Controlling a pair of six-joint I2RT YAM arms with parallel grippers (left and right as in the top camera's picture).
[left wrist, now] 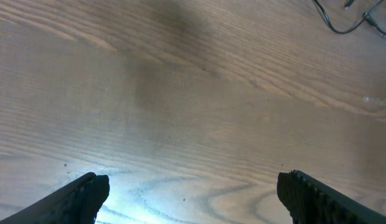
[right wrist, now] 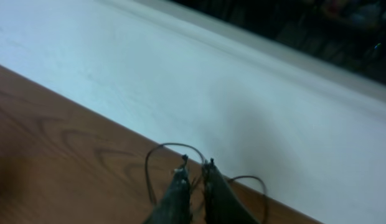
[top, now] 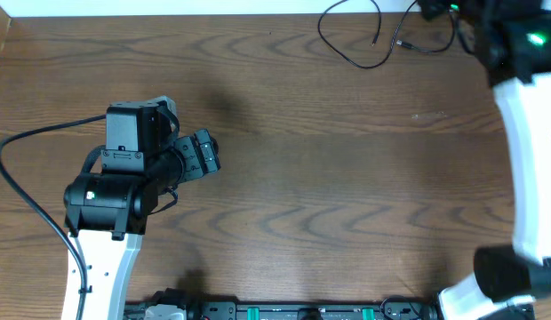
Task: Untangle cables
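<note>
A thin black cable (top: 342, 52) lies in a loose loop at the table's far right edge, with two small plugs (top: 375, 40) resting beside it. My right gripper (top: 428, 11) reaches to that far edge. In the right wrist view its fingers (right wrist: 180, 186) are pressed together, the right gripper (right wrist: 194, 167) shut in front of the black cable (right wrist: 148, 177), which arcs out to both sides. My left gripper (top: 213, 153) hovers over bare wood at the left, far from the cable. It is the left gripper (left wrist: 193, 190) that stands open and empty, and the cable (left wrist: 337, 28) shows in that view's top right corner.
A white surface (right wrist: 180, 81) runs along the table's far edge, right behind the cable. The left arm's thick black wire (top: 27, 178) curves over the left side of the table. A rail with the robot bases (top: 284, 311) lines the front edge.
</note>
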